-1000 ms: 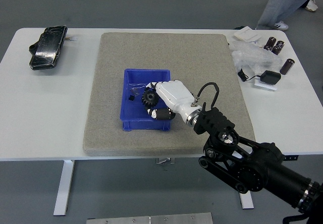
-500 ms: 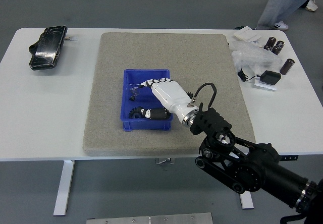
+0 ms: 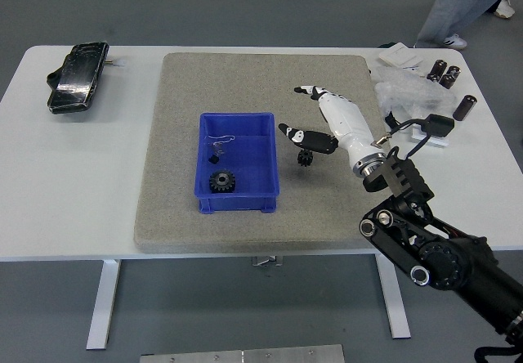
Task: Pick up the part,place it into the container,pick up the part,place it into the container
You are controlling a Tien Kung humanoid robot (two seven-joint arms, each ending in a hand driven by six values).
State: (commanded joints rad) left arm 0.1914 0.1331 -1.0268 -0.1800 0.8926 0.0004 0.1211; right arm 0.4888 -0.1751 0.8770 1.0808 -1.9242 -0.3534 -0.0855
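A blue container (image 3: 267, 154) stands on the grey mat (image 3: 261, 77). A large black gear (image 3: 221, 182) lies inside it near the front. A small black part (image 3: 215, 157) and a thin wire piece (image 3: 219, 142) lie further back in it. Another small black gear (image 3: 306, 158) lies on the mat just right of the container. My right hand (image 3: 296, 111), white with black fingertips, hovers right of the container and just above that small gear. Its fingers are spread and hold nothing. The left arm is out of view.
A black device (image 3: 78, 77) lies at the table's far left. Clear plastic bags (image 3: 404, 91), black cylinders (image 3: 445, 73), a black adapter (image 3: 437, 123) and white cards lie at the far right. A person's legs (image 3: 466, 3) stand beyond the far right corner.
My right hand let go of the large gear in the container. It then pulled out, moved right and opened above the small gear on the mat.
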